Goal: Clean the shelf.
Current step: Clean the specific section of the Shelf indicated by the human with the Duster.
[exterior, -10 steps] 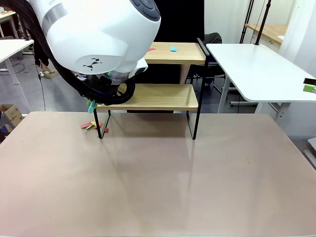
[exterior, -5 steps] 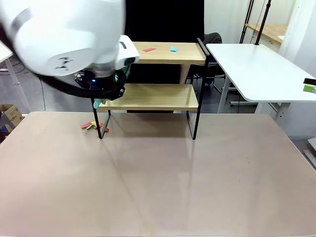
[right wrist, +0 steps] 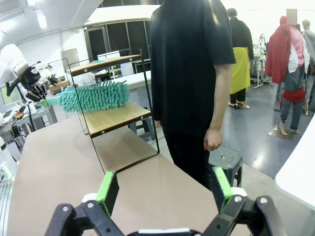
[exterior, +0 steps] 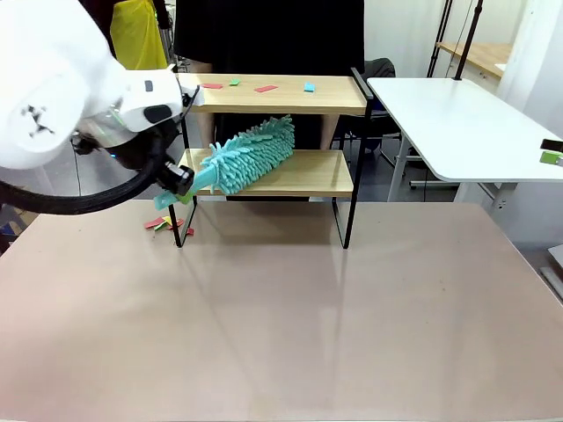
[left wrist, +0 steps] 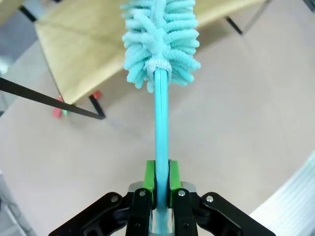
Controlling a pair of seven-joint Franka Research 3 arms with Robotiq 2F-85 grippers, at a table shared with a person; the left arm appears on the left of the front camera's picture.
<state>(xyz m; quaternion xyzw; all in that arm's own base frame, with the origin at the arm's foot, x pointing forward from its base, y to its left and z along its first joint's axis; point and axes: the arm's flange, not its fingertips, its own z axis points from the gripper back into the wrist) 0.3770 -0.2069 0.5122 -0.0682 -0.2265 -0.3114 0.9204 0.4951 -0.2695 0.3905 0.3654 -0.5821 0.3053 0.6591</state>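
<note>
The shelf (exterior: 321, 172) stands upright at the far middle of the desk (exterior: 281, 316). It has two light wooden boards, one above the other, in a thin black metal frame on four legs. Its upper board carries a few small paper scraps (exterior: 266, 88) in red, green and blue.

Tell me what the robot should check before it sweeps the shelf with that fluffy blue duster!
1. Grip: ok, the left gripper is shut on the handle of the duster.
2. Duster head at the shelf: ok, it is over the lower board.
3. Head touching the board: cannot tell.
4. Top board clean: not ok, paper scraps lie on it.
5. Room behind the shelf: not ok, a person stands close.
6. Other arm: ok, the right gripper is open and far from the shelf.
</note>
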